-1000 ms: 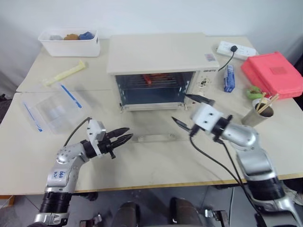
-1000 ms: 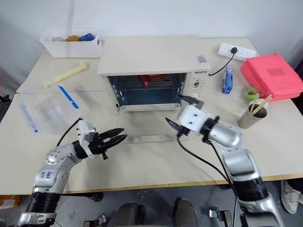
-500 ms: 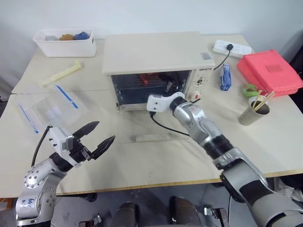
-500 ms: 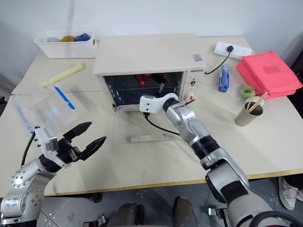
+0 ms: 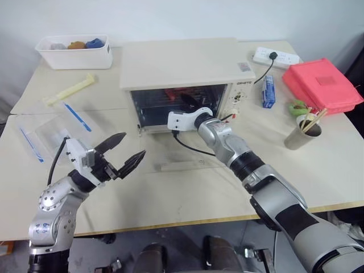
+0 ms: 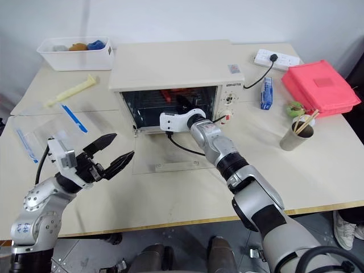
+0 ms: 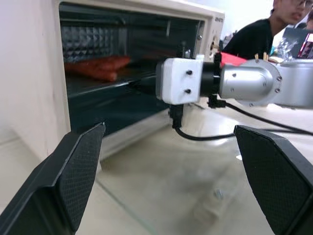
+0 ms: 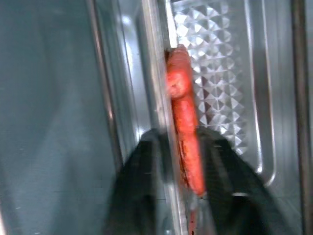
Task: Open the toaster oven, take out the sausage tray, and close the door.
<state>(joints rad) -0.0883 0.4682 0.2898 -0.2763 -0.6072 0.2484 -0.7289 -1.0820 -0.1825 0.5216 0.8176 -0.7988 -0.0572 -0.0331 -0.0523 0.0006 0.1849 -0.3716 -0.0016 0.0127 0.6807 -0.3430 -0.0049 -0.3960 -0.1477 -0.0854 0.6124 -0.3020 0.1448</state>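
The right gripper [image 8: 178, 161] reaches inside the toaster oven [image 5: 187, 65], its two black fingers [image 8: 142, 181] drawn close on either side of the thin front rim of the sausage tray [image 8: 159, 98], closing on that edge with a red-orange sausage [image 8: 185, 132] lying right against the far finger. The tray is a shallow silver piece seen almost edge-on in the right wrist view, its metal rim bright and narrow, and it sits on the rack inside the cavity; several long red-orange sausages rest on it side by side, showing as a low reddish row in the left wrist view. Behind the tray the oven's back wall is shiny embossed metal with a diamond pattern. The door [image 5: 179, 153] lies fully open and flat on the table [image 5: 239, 187] in front of the oven, its glass clear and its cream bar handle at the near edge. The oven itself is a cream-white box with knobs on its right front panel. The left gripper [image 5: 126, 154] hovers above the table to the left of the open door, its fingers spread wide and empty, well apart from the oven.
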